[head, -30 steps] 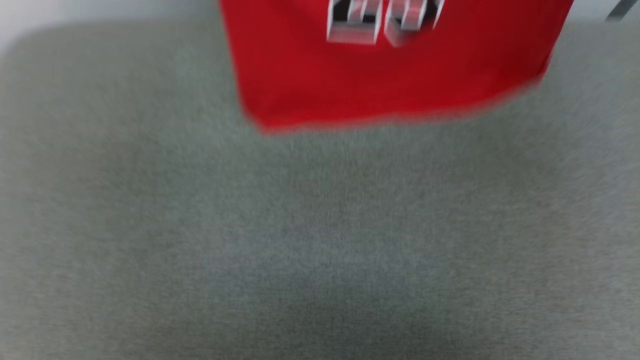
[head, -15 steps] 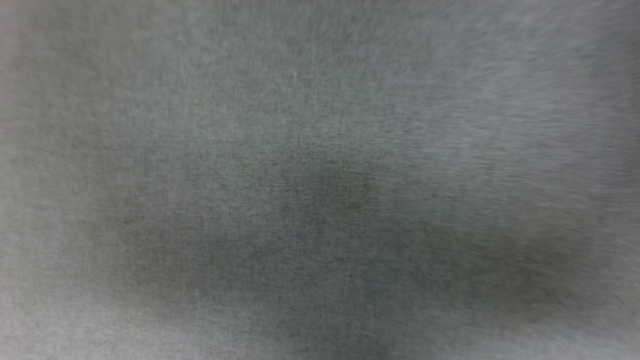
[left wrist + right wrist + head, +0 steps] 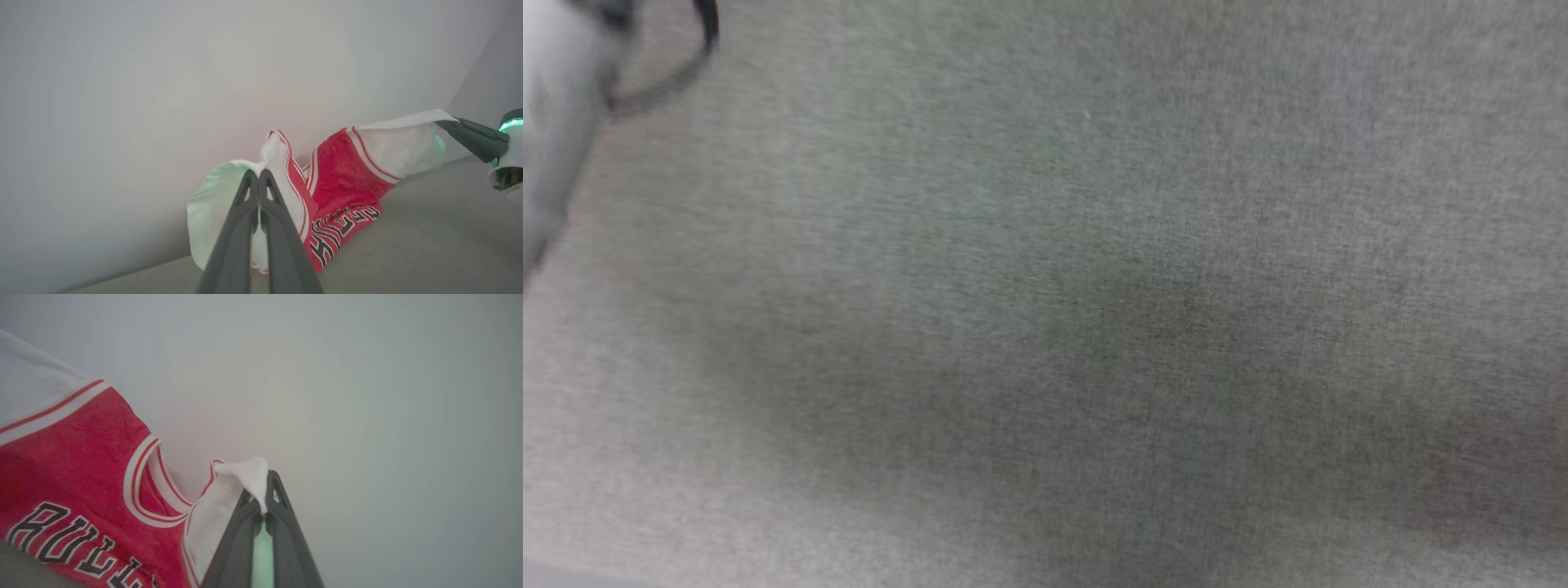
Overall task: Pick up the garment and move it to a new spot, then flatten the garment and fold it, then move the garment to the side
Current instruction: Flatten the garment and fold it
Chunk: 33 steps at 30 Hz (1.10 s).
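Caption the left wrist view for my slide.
Left gripper and right gripper, both shut on the garment, hold it up between them.

Grey woven fabric covers the table (image 3: 1143,163), with a soft darker shadow (image 3: 1176,343) across the centre and lower right of the head view. A plain pale wall (image 3: 163,81) rises behind it in both wrist views.
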{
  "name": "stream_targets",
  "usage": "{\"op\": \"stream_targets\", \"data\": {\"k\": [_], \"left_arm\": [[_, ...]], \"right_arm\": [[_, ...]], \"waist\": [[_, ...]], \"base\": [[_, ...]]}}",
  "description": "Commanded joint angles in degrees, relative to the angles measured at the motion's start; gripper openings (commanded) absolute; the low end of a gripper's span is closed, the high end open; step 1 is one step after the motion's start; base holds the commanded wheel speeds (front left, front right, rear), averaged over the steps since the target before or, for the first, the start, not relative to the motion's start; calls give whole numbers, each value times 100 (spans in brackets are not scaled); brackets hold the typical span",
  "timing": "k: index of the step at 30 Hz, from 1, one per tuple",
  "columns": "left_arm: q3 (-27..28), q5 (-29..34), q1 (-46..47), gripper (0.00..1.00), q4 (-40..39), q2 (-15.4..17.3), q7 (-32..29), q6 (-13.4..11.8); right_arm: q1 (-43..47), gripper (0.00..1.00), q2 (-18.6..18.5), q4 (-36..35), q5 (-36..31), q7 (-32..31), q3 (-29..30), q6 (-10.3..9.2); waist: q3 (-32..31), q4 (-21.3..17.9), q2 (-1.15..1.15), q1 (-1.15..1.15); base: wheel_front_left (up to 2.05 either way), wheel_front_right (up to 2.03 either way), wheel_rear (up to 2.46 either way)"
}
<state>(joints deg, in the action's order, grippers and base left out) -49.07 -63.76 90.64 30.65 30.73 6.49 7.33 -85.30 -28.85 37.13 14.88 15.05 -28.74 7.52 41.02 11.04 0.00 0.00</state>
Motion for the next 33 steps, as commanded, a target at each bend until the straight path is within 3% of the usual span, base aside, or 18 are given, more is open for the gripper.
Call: {"op": "stream_targets", "data": {"k": [1, 6, 11, 19, 25, 29, 33], "left_arm": [[-106, -123, -304, 0, -135, 128, -37, 18], [-466, -574, -1308, 0, -853, 801, -170, 19], [-785, -834, -2514, 0, -1587, 1489, -34, 19], [-1182, -992, -4439, 0, -2707, 2376, 555, -519], [-1180, -1123, -5672, 0, -3186, 2719, 832, -1002], [-836, -1235, -6421, 0, -3288, 2742, 870, -1261], [-524, -1208, -6990, 0, -3339, 2689, 861, -1367]], "right_arm": [[336, 0, -128, -102, 164, -1, -56, -6], [1641, 0, -616, -710, 860, -86, -21, -6], [3282, 0, -825, -1228, 1268, -164, 400, -6], [5779, 0, -889, -1908, 1412, -514, 864, -6], [7100, 0, -968, -2373, 1512, -963, 1048, -6], [7748, 0, -1043, -2654, 1605, -1285, 1185, -6], [8177, 0, -1040, -2801, 1727, -1506, 1415, -6]], "waist": [[-689, -45, 0, 0], [-1343, -198, 0, 0], [-1936, -404, 0, 0], [-2641, -633, 0, 0], [-2949, -704, 0, 0], [-3067, -729, 0, 0], [-3127, -726, 0, 0]], "base": [[0, 0, 0], [0, 0, 0], [0, 0, 0], [0, 0, 0], [0, 0, 0], [0, 0, 0], [0, 0, 0]]}}
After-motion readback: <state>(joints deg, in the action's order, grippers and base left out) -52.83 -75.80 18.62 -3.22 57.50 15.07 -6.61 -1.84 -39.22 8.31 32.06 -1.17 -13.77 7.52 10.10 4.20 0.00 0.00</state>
